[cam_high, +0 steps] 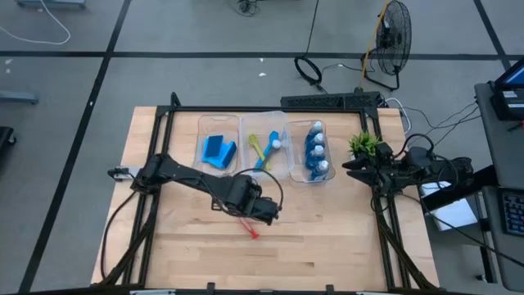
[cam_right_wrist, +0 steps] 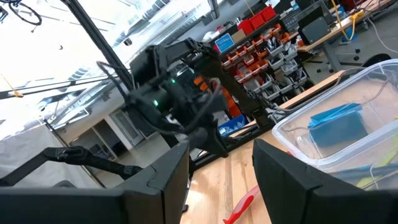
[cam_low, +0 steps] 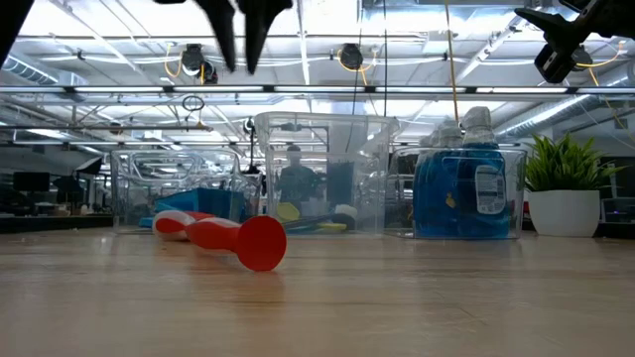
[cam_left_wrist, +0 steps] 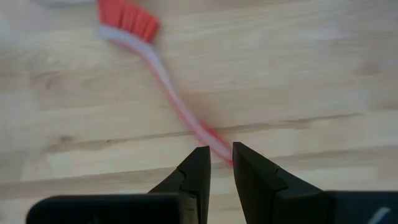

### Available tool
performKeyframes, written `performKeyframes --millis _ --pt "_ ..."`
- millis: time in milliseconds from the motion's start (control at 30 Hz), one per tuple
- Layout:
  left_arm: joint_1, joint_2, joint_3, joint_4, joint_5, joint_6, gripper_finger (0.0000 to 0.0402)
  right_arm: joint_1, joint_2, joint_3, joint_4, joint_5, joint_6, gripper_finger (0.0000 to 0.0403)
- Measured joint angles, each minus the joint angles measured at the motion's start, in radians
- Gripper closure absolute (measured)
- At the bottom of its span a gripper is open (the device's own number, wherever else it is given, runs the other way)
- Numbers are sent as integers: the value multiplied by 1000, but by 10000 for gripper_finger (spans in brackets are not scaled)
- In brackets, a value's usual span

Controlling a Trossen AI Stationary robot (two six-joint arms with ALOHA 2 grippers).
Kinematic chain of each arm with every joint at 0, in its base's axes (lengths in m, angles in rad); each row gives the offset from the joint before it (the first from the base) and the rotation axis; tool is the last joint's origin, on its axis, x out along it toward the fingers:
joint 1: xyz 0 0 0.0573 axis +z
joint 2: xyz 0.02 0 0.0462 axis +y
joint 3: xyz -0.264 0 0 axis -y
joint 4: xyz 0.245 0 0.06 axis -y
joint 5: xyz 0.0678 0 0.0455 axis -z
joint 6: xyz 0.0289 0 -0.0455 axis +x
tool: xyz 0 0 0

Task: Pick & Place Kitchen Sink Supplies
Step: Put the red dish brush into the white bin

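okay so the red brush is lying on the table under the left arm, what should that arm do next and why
Probably lower the left gripper straight down over the red long-handled dish brush. The brush lies flat on the wooden table, outside the clear plastic bins, and the low view shows the gripper well above it, and the left wrist view shows its narrowly parted fingers lined up over the handle's thin end.

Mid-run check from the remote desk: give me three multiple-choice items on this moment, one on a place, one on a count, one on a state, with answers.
1. Where is the red brush?
A. In the middle bin
B. On the bare table
C. In the right tool
2. How many clear bins stand in the row?
A. Two
B. Three
C. Five
3. The left tool is:
A. Apart from the brush, above its handle
B. Clamped on a sponge
C. Inside a bin

Answers: 1 B, it lies on the wood in front of the bins. 2 B, the sponge bin, brush bin and bottle bin. 3 A, the low view shows its fingers well above the brush.
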Motion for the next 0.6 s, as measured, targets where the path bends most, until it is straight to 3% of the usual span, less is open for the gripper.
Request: performKeyframes --millis 367,600 --pt "-36 -26 -154 0 20 -84 330 0 0 0 0 0 0 236" --pt "-62 -171 -373 112 -29 -200 329 0 0 0 -1 0 0 236"
